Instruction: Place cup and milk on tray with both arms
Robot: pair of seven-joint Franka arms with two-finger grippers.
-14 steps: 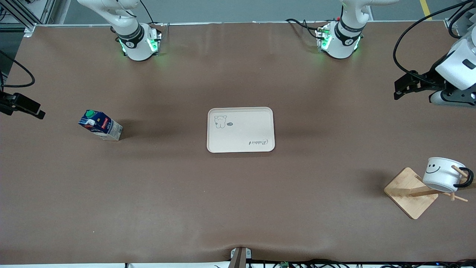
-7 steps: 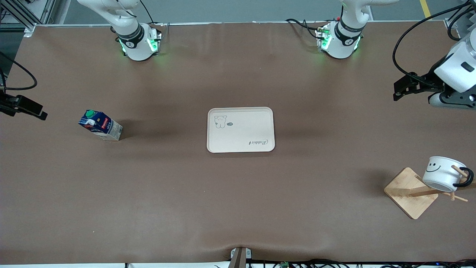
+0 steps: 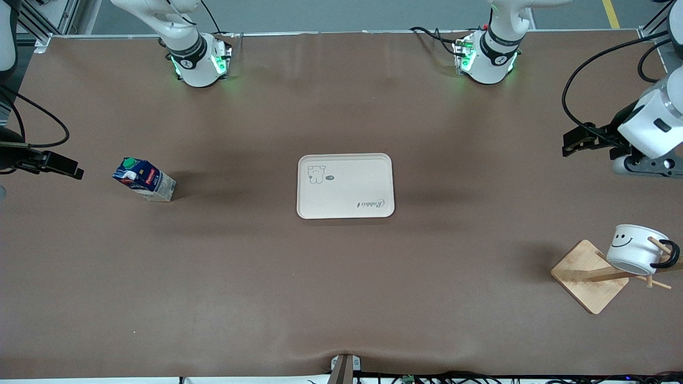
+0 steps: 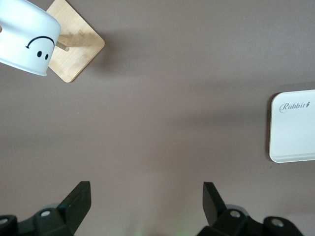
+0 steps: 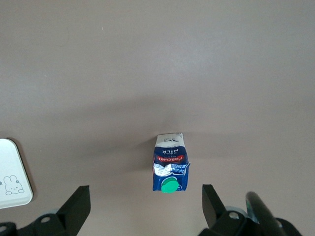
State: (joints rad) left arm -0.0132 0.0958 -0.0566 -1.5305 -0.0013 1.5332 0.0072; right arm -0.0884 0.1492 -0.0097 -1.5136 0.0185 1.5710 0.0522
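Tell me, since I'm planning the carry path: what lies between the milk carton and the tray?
Nothing: in the front view, only bare brown table lies between the milk carton and the tray.

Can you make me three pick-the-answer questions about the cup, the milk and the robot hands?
1. Where is the cup?
A. on the tray
B. hanging on the wooden rack
C. lying on the table

2. What colour is the cap on the milk?
A. green
B. red
C. yellow

3. How are the left gripper and right gripper?
A. both open
B. both shut
C. one holds milk

Answers: 1 B, its handle hooks a peg. 2 A, the round cap is green. 3 A, wide gaps show, nothing held; the tray is bare.
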